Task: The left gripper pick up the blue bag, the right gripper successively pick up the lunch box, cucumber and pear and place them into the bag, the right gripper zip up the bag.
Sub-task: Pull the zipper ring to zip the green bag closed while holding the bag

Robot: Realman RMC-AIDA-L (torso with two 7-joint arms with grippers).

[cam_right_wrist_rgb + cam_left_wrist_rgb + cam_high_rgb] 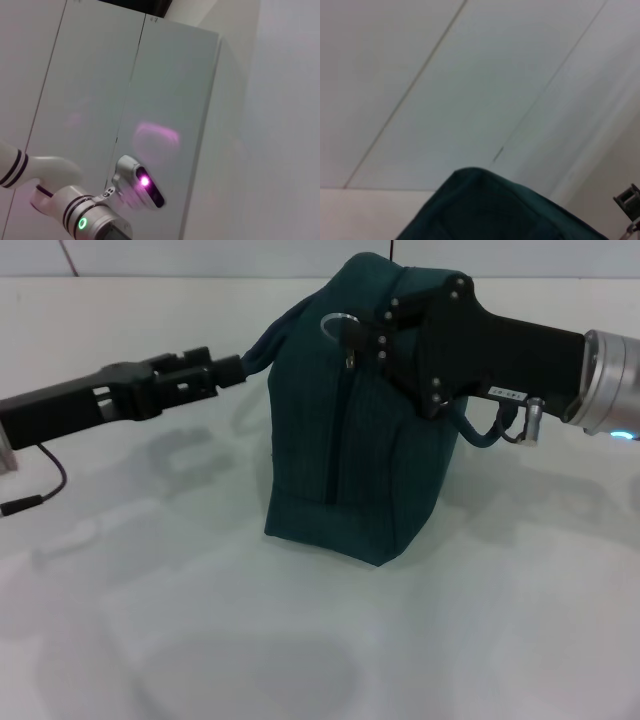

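Black right gripper [352,340] with screws, silver wrist cuff [608,380]

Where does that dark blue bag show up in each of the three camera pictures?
Head view: the blue bag stands on the white table at centre, between the left gripper, at its strap, and the right gripper, at its top.
Left wrist view: only the bag's upper edge shows, low in the picture.
Right wrist view: not in it.
Shared landmark: the bag's top edge, in the head and left wrist views.
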